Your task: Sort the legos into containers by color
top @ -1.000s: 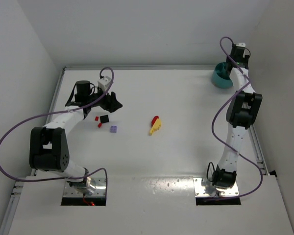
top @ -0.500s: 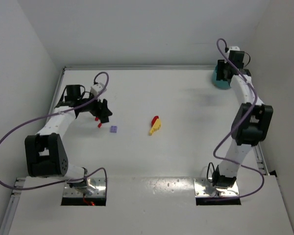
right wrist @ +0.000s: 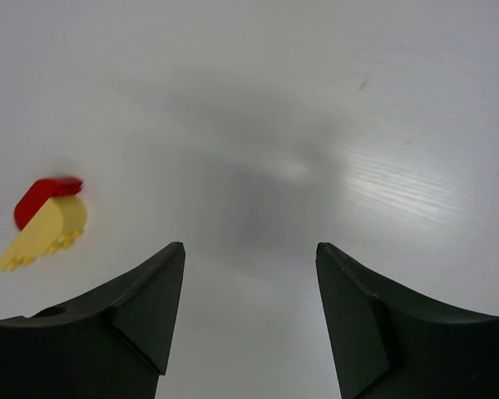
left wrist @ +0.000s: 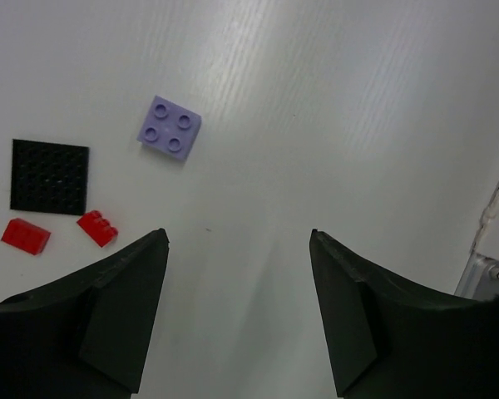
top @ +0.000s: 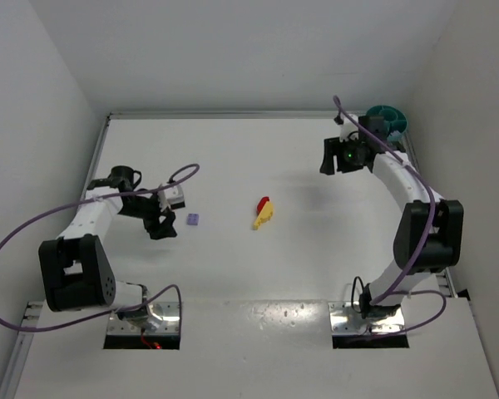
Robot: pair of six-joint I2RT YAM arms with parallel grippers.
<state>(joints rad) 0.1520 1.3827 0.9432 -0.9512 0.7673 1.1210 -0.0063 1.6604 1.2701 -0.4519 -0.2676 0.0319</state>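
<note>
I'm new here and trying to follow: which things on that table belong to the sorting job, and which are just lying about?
Part of the job: purple brick, black plate, two small red bricks, yellow brick, red brick against it, divided teal bowl.
Not part of it: purple cables, metal base plates.

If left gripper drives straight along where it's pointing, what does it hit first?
Probably bare table: nothing lies between the left gripper's open fingers. The purple brick sits ahead but left of that line; depth unclear.
</note>
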